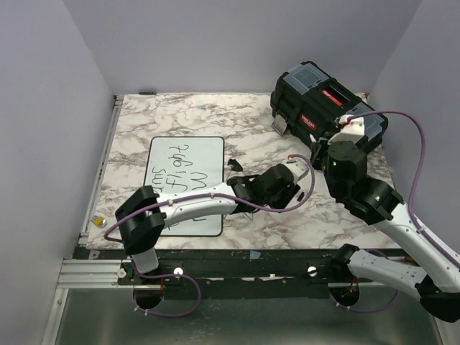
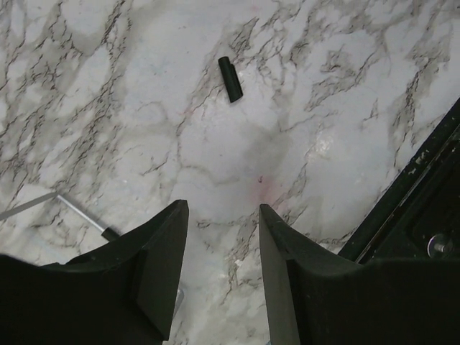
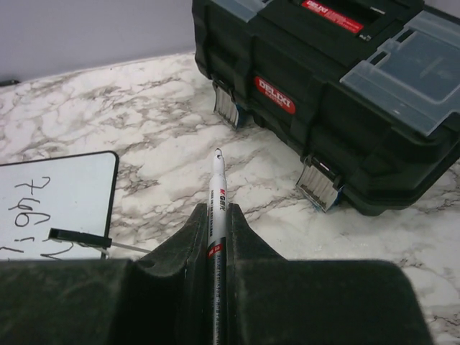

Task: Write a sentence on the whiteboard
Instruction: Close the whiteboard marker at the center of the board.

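Task looks near done. In the top view the sentence [image 1: 180, 169] sits in black marker strokes on the flat white black-rimmed whiteboard [image 1: 214, 154], which lies on the grey-veined marble table [image 1: 251, 122]. "flight" reads clearly. Other strokes are partly under the white left arm [image 1: 194, 205], so whether every word is complete can't be told. Prob. left to do: cap the pen & set it down.

Pose, near to far. The left arm runs from its base across the whiteboard's near part and ends off the board's right side. The left gripper [image 2: 223, 208] hovers low over bare marble, fingers spread w/ nothing between them. Past them a short black cylindrical cap [image 2: 230, 77] lies loose on the table, well off the whiteboard's right edge. The right arm reaches further out, right of the whiteboard. The right gripper [image 3: 218, 213] has its fingers clamped on a white-barrelled marker w/ a red band [image 3: 216, 188], bare tip fwd and clear of the board — not touching it. Furthest from the whiteboard, beyond the tip, stands the black plastic toolbox [image 3: 323, 93].
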Robot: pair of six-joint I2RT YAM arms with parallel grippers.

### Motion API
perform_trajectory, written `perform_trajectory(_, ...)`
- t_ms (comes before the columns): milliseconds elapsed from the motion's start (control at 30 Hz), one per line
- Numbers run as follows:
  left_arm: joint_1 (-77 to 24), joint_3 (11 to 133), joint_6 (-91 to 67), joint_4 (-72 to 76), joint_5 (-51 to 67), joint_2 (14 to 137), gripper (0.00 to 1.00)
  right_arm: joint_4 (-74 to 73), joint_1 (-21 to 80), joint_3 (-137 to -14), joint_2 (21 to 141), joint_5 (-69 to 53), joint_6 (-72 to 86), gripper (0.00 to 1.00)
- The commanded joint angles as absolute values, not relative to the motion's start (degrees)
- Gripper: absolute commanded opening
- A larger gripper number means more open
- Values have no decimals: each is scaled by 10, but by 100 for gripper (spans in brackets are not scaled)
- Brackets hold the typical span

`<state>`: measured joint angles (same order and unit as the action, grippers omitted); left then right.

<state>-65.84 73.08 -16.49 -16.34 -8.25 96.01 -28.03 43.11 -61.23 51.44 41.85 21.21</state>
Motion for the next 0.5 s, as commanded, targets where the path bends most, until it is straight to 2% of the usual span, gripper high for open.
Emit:
perform_trajectory(0, -677, 775, -165, -117, -85, 1012, 46, -287, 433, -662, 521, 471, 185, 1)
perform_trajectory(167, -683, 793, -172, -90, -88, 1059, 48, -287, 433, -712, 522, 477, 172, 1)
perform_trajectory(467, -691, 847, -168, -82, -104, 1137, 48, -296, 433, -743, 492, 406, 173, 1)
